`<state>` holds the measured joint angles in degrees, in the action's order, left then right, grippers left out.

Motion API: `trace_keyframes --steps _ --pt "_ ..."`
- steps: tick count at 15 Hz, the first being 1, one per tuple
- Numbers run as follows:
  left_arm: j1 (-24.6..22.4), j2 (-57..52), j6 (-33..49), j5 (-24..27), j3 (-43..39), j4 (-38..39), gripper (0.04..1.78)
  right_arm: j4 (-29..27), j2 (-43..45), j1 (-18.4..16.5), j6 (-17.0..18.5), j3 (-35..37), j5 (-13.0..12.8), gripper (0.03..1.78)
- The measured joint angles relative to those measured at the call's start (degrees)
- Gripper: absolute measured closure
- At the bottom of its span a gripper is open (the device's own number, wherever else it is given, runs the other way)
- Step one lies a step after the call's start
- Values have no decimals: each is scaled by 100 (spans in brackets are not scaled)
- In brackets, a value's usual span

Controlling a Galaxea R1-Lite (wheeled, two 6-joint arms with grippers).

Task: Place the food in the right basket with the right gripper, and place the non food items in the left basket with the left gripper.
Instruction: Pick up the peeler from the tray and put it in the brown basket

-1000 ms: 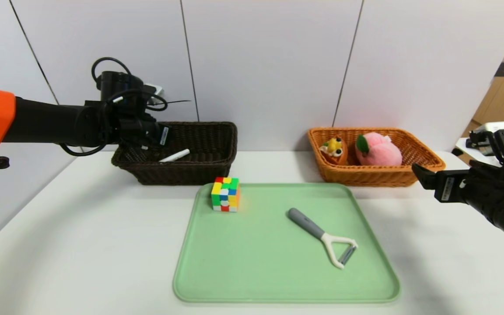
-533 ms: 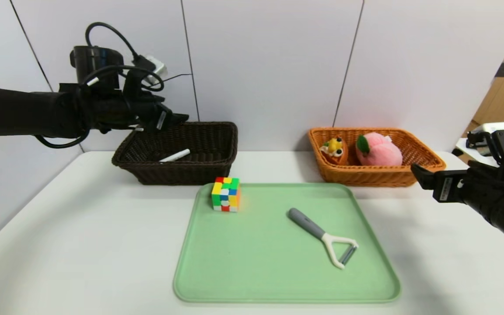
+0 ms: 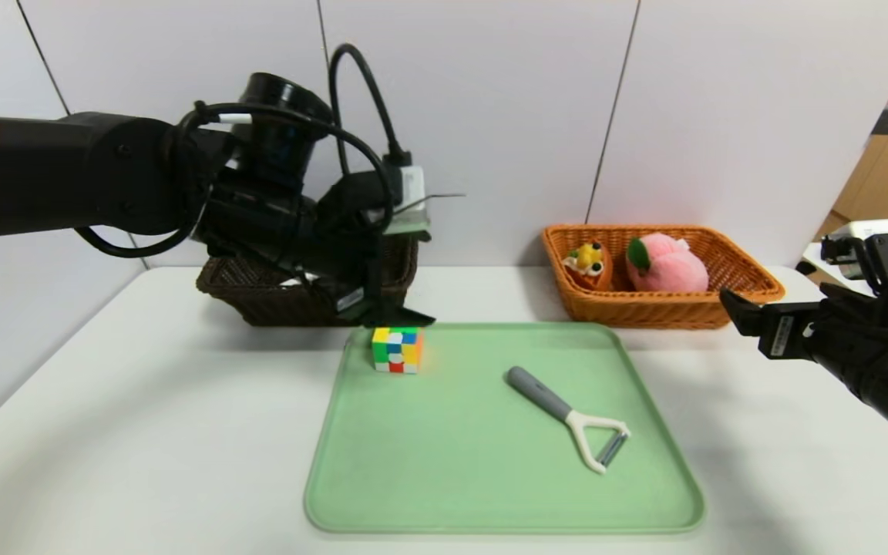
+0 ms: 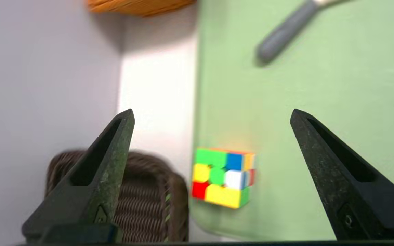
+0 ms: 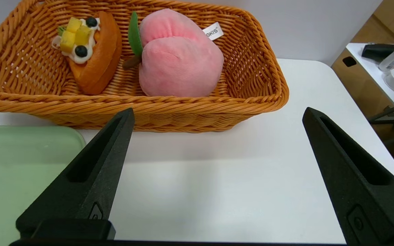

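A multicoloured puzzle cube [image 3: 397,349] [image 4: 222,177] stands at the far left corner of the pale green tray [image 3: 490,493]. My left gripper [image 3: 398,314] [image 4: 211,112] hangs open and empty just above it, in front of the dark brown left basket [image 3: 259,301] [image 4: 142,198], which my arm mostly hides. The white peeler with a grey handle [image 3: 571,420] [image 4: 286,36] lies on the tray's right half. The orange right basket [image 3: 660,308] [image 5: 166,112] holds the pink plush peach [image 3: 667,266] [image 5: 176,61] and the toy cake slice [image 3: 589,264] [image 5: 91,58]. My right gripper [image 3: 741,312] [image 5: 217,111] waits open and empty over the table beside that basket.
The white table [image 3: 143,432] runs to a wall behind both baskets. A side table with clutter [image 5: 392,65] stands off the right edge. The tray [image 5: 19,160] fills the table's middle.
My left arm has risen out of the dark basket and swung right and forward to above the cube, its jaws spreading wider. The right arm has barely moved.
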<state>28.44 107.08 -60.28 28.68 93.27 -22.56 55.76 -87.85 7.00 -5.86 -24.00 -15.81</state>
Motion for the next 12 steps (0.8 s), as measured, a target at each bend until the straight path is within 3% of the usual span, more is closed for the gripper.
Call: trace_keyframes --steps 5,12 --pt "802 607 -1063 -391 684 -764 17 105 -7 20 30 124 115 12" --pt "1067 1863 -2210 -746 1880 -1101 15 521 -60 282 113 278 126 12"
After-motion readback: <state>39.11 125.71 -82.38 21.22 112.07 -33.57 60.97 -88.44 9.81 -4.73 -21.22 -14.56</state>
